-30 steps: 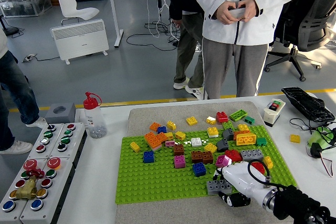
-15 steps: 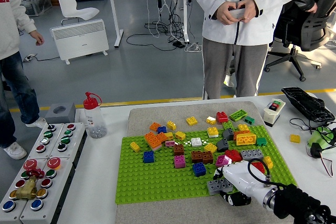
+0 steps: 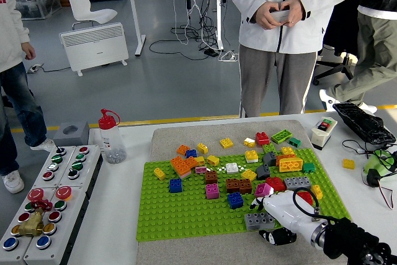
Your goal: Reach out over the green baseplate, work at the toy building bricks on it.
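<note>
The green baseplate (image 3: 186, 209) lies on a grey mat and carries several bricks in orange, blue, yellow, brown, red and grey, mostly on its far and right parts. My right hand (image 3: 268, 220), white-shelled on a black arm, comes in from the lower right corner and sits low over the plate's front right corner. Its fingers curl around a grey brick (image 3: 258, 220) that rests at the plate's front edge, one fingertip above the brick and dark fingertips (image 3: 277, 236) below it. A blue brick (image 3: 235, 200) and a magenta brick (image 3: 263, 190) stand just beyond the hand.
A person in a white jacket stands at the far side with both hands (image 3: 280, 13) clasped on a small object. A red-capped bottle (image 3: 111, 136) and a button box (image 3: 46, 200) are on the left. A keyboard (image 3: 363, 122), a yellow brick (image 3: 348, 164) and cables lie on the right.
My right hand has stayed almost in place at the grey brick. Only people in the background have walked.
</note>
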You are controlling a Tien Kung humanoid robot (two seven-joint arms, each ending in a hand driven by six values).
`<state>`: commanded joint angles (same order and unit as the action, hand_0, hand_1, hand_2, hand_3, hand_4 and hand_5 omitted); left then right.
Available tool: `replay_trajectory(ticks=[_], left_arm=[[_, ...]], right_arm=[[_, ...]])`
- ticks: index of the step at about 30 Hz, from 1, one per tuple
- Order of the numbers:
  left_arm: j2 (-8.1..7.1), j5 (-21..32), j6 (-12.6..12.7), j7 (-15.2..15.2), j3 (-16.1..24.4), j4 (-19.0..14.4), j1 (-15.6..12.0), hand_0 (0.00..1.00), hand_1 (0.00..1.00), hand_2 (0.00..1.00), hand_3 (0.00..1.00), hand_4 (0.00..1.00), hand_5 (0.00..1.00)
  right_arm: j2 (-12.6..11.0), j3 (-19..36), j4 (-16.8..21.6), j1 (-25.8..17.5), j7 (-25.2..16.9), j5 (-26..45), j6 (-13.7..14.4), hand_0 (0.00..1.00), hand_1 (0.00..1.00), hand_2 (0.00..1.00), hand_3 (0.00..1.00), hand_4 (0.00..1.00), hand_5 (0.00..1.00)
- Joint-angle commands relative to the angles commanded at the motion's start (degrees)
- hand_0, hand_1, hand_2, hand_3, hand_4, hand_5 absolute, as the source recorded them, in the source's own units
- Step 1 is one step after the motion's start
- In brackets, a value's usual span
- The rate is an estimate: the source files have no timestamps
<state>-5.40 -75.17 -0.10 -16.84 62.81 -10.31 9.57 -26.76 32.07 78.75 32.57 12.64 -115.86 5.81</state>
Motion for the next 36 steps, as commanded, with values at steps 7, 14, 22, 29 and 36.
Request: replay_trajectory(ticks=[7,14,22,29,36], left_arm=[[0.01,-0.07,-0.01,-0.05,0.04,0.00,-0.13,0.674,0.687,0.661,0.605,0.349,0.998],[0.04,-0.25,-0.05,-0.11,0.08,0.00,-0.32,0.674,0.689,0.662,0.604,0.350,0.998],[0.04,-0.50,-0.09,-0.17,0.14,0.00,-0.53,0.674,0.689,0.662,0.605,0.350,0.998],[0.06,-0.65,-0.12,-0.21,0.16,0.00,-0.71,0.675,0.690,0.663,0.604,0.350,0.998],[0.03,-0.65,-0.12,-0.15,0.15,0.00,-0.78,0.674,0.690,0.662,0.605,0.350,0.998]], right_arm=[[-0.54,1.69,2.36,-0.63,0.21,-0.26,-0.28,0.485,0.625,0.719,0.767,0.730,0.264],[-1.07,3.19,4.80,-1.70,0.65,-0.04,-1.03,0.560,0.669,0.774,0.790,0.751,0.302],[-1.98,3.86,8.48,-3.56,-0.44,2.60,4.22,0.661,0.706,0.714,0.722,0.603,0.289],[-2.63,3.21,10.06,-4.75,-3.09,5.85,9.44,0.683,0.700,0.678,0.641,0.456,0.270],[-3.00,1.62,11.23,-4.95,-4.22,7.26,9.01,0.679,0.691,0.667,0.625,0.443,0.259]])
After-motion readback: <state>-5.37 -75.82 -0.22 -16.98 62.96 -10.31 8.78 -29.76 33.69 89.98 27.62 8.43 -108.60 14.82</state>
